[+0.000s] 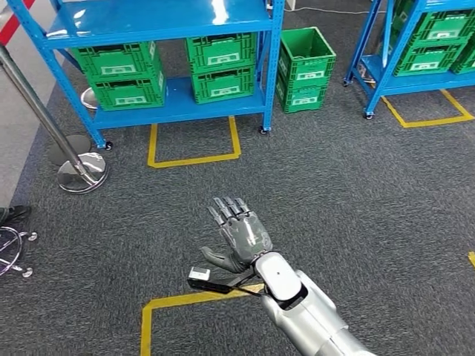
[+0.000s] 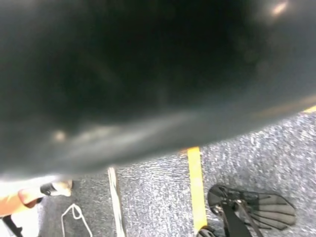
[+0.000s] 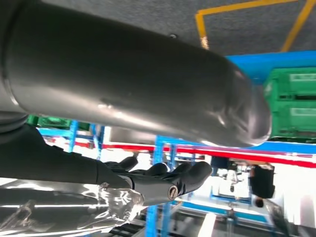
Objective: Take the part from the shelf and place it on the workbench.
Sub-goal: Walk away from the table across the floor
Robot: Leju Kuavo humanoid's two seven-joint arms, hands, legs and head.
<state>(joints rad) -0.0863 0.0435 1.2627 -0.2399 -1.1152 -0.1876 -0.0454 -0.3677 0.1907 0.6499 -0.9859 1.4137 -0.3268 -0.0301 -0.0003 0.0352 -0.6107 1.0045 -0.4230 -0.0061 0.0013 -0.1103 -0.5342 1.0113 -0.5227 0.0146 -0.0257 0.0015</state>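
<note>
Green crates on blue shelf; right hand fingers spread, empty; left unclear

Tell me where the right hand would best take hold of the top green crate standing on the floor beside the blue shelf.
Probably the near top rim of the top green crate, coming from above and in front. The crate stands upright with its top open and nothing over it, and the rim on the side facing the empty right hand is unobstructed.
</note>
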